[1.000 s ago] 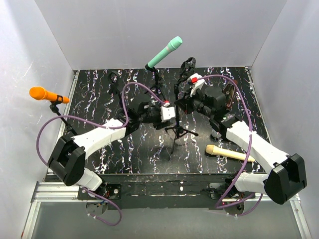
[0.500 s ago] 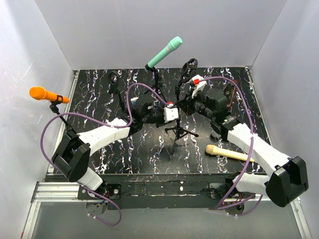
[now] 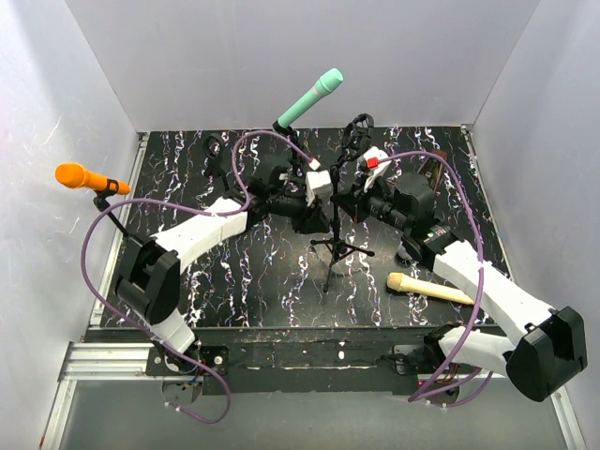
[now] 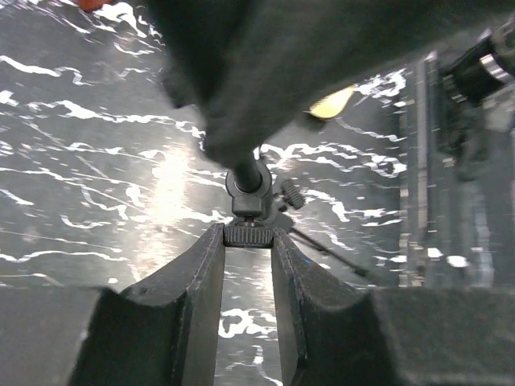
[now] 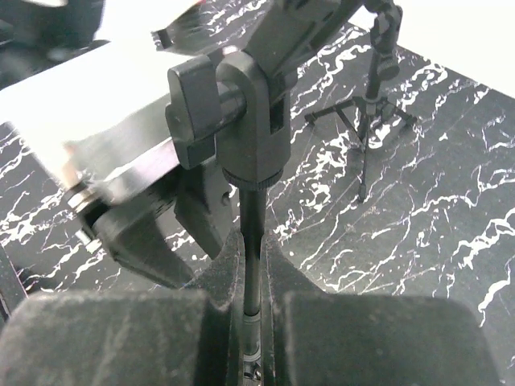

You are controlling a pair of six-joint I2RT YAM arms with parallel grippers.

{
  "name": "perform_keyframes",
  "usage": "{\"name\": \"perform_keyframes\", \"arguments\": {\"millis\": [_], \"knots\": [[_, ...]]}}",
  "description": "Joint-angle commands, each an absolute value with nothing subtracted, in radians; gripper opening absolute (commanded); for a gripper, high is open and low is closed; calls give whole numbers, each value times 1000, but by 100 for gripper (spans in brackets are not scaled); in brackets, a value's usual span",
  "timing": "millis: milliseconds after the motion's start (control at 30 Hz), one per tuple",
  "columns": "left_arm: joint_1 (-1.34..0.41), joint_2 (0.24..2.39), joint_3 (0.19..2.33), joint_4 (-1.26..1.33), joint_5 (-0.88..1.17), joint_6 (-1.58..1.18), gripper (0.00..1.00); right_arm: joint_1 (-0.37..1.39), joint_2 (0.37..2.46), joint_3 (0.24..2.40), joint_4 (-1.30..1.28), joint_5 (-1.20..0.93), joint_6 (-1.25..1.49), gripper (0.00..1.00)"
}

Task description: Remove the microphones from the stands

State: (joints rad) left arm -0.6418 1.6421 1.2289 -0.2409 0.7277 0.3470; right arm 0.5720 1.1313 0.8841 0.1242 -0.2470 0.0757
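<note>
Centre stand [image 3: 329,246] is clamped on its pole by the right gripper [image 5: 252,257], judged to steady it. Left gripper [image 4: 248,241] is closed narrowly on the knurled collar [image 4: 248,236] under the swivel. Clip [image 3: 356,127] appears empty. A cream microphone [image 3: 427,288] is seen lying flat on the table [image 3: 234,291], right of the tripod.

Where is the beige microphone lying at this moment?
In the top view the beige microphone lies on the table, front right, beside the right arm, right of the tripod stand.
</note>
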Motion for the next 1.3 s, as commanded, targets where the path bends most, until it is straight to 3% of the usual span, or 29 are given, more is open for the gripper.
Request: {"name": "perform_keyframes", "arguments": {"millis": [0,267,600,633,700,733,800,967,1100,1267], "knots": [[-523,1681,1353,-325,921,143,0,578,1086,864,110,-287,15,1],[-486,1822,1476,-405,1118,40,0,578,1068,856,106,-284,3,1],[-479,1848,1451,-376,1120,-84,0,578,1048,831,109,-285,-25,1],[-479,1844,1456,-383,1086,-74,2,578,1048,831,107,-282,-20,1],[-483,1829,1466,-405,1022,-26,41,578,1051,833,104,-269,-9,1],[-485,1816,1470,-414,997,24,55,578,1052,834,101,-265,-8,1],[-486,1780,1460,-422,935,112,73,578,1058,838,103,-261,-8,1],[-541,1628,1332,-373,766,427,82,577,1092,856,120,-265,26,1],[-652,1484,1159,-205,608,662,78,572,1120,870,126,-253,70,1],[-716,1454,1069,-57,545,733,71,555,1147,897,104,-245,130,1]]}}
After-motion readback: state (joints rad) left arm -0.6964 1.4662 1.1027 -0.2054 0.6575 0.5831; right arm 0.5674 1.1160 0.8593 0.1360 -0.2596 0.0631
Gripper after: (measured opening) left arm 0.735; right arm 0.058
